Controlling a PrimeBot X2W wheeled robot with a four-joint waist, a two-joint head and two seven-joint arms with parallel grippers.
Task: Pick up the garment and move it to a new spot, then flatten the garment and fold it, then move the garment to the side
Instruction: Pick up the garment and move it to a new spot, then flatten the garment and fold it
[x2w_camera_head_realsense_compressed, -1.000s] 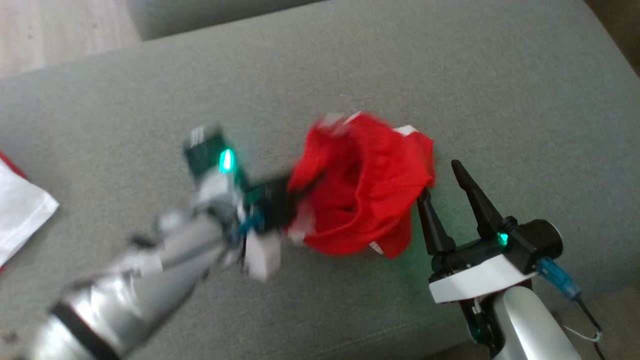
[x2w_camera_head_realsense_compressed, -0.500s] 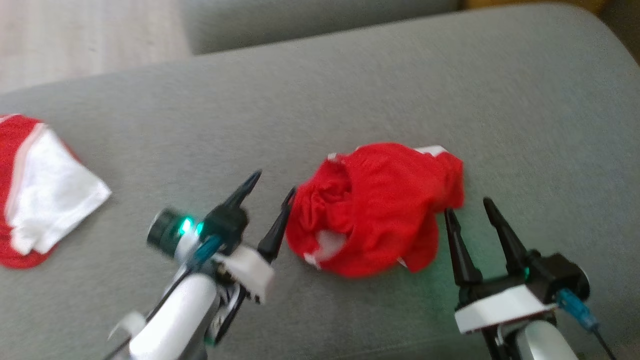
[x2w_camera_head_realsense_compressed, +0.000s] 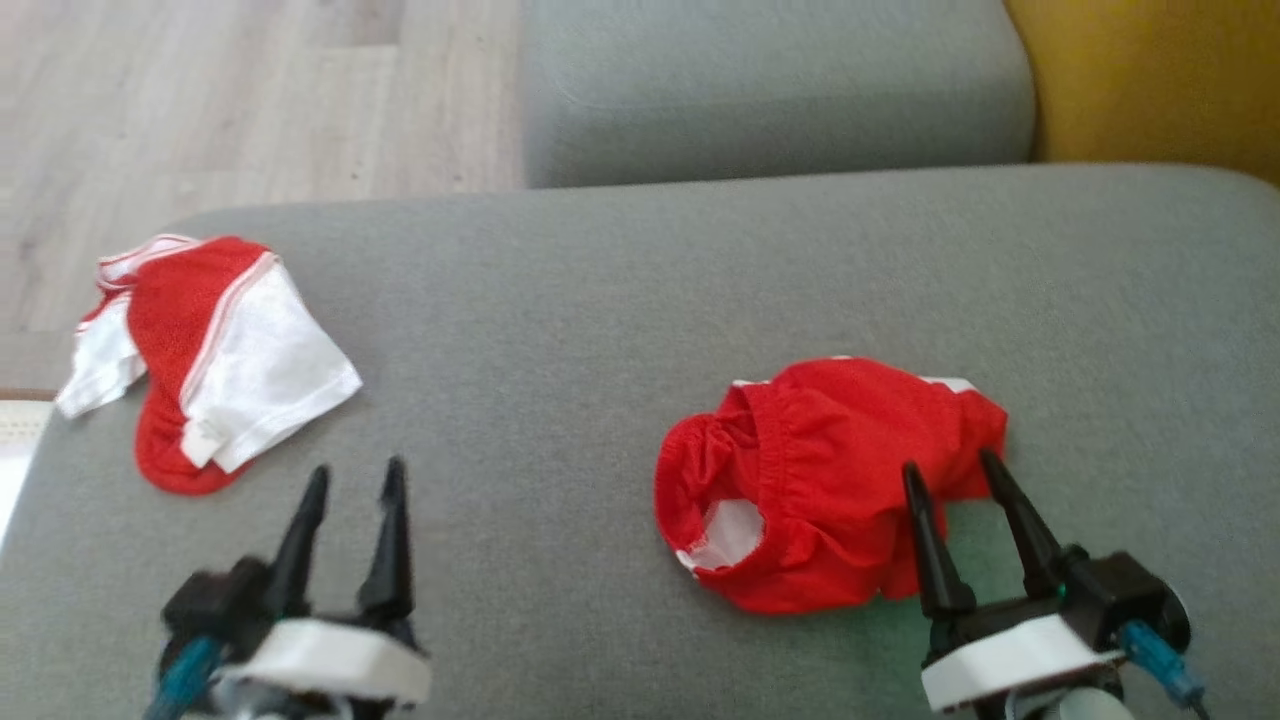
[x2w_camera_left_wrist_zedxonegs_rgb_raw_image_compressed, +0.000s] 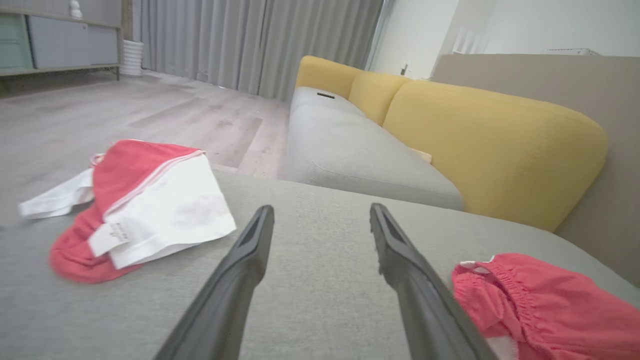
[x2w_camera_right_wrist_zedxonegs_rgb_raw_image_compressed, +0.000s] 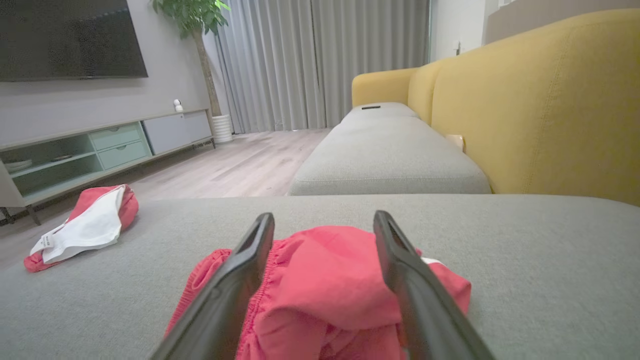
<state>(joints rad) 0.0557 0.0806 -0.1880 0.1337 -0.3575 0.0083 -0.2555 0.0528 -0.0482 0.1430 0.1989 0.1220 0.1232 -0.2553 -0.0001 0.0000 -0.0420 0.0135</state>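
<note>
Pulled back from the crumpled red fabric garment (x2w_camera_head_realsense_compressed: 800, 480), the left tool (x2w_camera_head_realsense_compressed: 357, 466) is now hovering spread at the near left. That garment is lying right of centre on the grey sofa cushion (x2w_camera_head_realsense_compressed: 600, 330), with the spread right tool (x2w_camera_head_realsense_compressed: 948, 462) hanging over its near right edge.

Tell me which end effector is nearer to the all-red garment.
Right. The right end effector is over the all-red garment at its right edge; the left end effector is apart, well to its left.
</note>
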